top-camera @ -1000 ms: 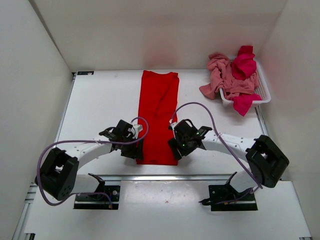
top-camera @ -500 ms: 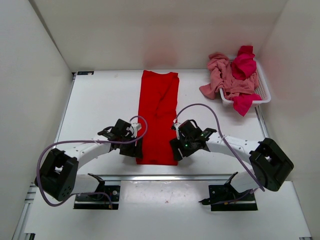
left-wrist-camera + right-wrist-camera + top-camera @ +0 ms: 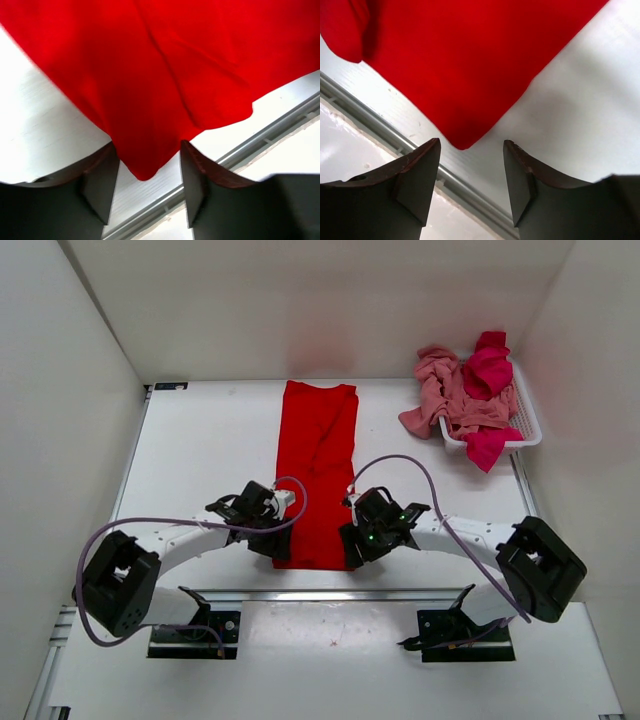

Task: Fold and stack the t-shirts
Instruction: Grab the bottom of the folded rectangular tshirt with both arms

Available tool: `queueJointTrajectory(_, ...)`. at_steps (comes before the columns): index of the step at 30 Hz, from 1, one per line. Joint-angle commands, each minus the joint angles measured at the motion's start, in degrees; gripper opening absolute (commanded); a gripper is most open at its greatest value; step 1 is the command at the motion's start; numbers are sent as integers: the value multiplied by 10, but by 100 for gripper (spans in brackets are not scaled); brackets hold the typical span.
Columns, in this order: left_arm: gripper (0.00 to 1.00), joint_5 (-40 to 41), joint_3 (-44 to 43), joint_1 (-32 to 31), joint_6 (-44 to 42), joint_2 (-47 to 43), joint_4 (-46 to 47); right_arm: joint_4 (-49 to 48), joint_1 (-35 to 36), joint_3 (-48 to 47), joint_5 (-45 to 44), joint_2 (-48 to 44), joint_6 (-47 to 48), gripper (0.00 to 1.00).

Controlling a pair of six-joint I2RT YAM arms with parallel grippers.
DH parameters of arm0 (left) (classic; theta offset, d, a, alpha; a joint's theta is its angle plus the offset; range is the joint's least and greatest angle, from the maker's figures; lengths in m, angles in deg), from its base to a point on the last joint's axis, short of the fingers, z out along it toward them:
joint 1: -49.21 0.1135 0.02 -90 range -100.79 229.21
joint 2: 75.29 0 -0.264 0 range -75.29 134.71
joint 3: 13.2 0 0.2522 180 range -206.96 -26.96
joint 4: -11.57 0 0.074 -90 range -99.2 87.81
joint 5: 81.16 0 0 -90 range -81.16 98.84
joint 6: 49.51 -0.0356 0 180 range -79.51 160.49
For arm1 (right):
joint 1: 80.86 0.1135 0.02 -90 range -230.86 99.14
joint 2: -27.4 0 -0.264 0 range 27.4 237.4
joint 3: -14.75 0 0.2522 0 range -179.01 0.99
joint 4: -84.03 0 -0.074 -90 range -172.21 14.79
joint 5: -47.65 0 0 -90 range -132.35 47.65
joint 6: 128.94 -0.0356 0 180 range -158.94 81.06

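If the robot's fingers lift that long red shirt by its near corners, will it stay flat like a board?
Probably not. The red shirt shows soft creases and a limp corner between the left fingers, so it should sag between grips. It looks thin, so it is likely light.

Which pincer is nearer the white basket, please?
Right. The right pincer is at the red t-shirt's right corner, the left pincer at its left corner, farther from the basket.

1. I can read no text, brand, number or sign in any of my three views.
2. The only candidate I see is a small dark tag (image 3: 170, 386) at the far left corner of the table (image 3: 200, 440), and it is too small to make out.
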Motion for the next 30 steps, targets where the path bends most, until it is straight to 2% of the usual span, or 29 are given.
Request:
queueJointTrajectory(1,59,11,10,-12,-2,27,-14,-9,15,-1,-4,5,-29,52)
queueJointTrajectory(6,48,-7,26,8,3,22,-8,-8,9,6,12,19,-52,49)
queueJointTrajectory(11,28,-27,22,4,11,30,3,-25,9,17,17,31,-68,38)
queueJointTrajectory(14,15,-29,27,7,14,30,7,-31,-15,15,14,35,-72,19)
queueJointTrajectory(16,9,-35,25,11,14,30,5,-37,-21,11,14,40,-64,0)
queueJointTrajectory(21,2,-46,0,17,7,32,-11,-37,-34,-22,26,42,-40,0)
queueJointTrajectory(24,0,-46,-50,21,-23,34,-47,-14,-56,-83,55,28,12,0)
queueJointTrajectory(28,0,-56,-151,39,-57,65,-107,26,-119,-191,88,51,74,0)
queueJointTrajectory(30,0,-71,-220,76,-67,94,-130,33,-146,-235,97,79,91,0)
